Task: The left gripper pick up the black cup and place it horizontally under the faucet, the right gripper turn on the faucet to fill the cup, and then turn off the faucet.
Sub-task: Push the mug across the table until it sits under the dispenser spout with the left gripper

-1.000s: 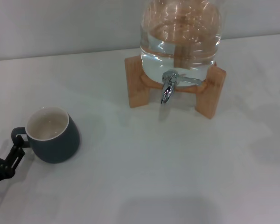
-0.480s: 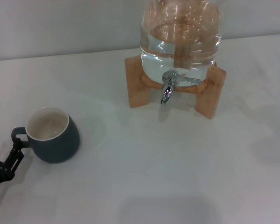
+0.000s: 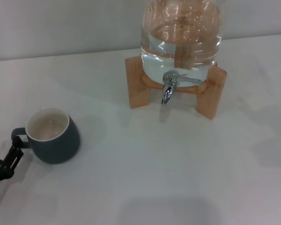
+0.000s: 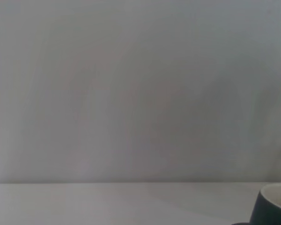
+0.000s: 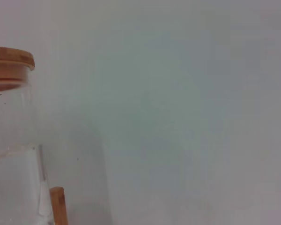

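The cup (image 3: pixel 51 136) stands upright near the table's (image 3: pixel 145 164) left edge, well apart from the faucet (image 3: pixel 168 89). The left gripper (image 3: pixel 4 161) is low beside the handle; it is open.

**Materials and finishes, as observed**

Black cup (image 3: pixel 54 138): matt dark outside, smooth cream glazed-looking inside. Faucet (image 3: pixel 169 87): polished chrome-like metal, mirror-bright. Jar (image 3: pixel 181 35): clear glossy glass with reflections; lid (image 5: pixel 9 61) looked wooden. Stand (image 3: pixel 137 86): light unpainted wood, matt. Table (image 3: pixel 168 168): white, smooth, faintly sheened. Left gripper (image 3: pixel 1 165): black, matt.
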Controlling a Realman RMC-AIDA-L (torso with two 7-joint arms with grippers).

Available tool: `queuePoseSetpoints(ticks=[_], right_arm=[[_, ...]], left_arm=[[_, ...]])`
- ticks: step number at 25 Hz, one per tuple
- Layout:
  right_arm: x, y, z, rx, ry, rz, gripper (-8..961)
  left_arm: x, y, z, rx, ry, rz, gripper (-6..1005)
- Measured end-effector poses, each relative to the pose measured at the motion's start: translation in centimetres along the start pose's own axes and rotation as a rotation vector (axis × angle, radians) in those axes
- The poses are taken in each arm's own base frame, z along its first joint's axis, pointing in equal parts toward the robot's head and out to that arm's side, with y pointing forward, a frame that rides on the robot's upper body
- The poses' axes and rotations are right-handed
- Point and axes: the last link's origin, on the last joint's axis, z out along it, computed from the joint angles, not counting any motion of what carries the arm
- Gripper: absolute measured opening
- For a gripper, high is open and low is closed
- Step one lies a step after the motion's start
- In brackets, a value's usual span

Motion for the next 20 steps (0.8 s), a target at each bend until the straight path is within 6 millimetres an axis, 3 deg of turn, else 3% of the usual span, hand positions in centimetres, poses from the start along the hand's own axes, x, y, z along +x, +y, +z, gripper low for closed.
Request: queuePoseSetpoints(ticks=[20], right_arm=[[-0.2, -0.2, 0.0, 0.005, -0.002, -0.009, 854]], left_arm=[[0.1, -0.3, 1.2, 0.011, -0.022, 0.001, 681]])
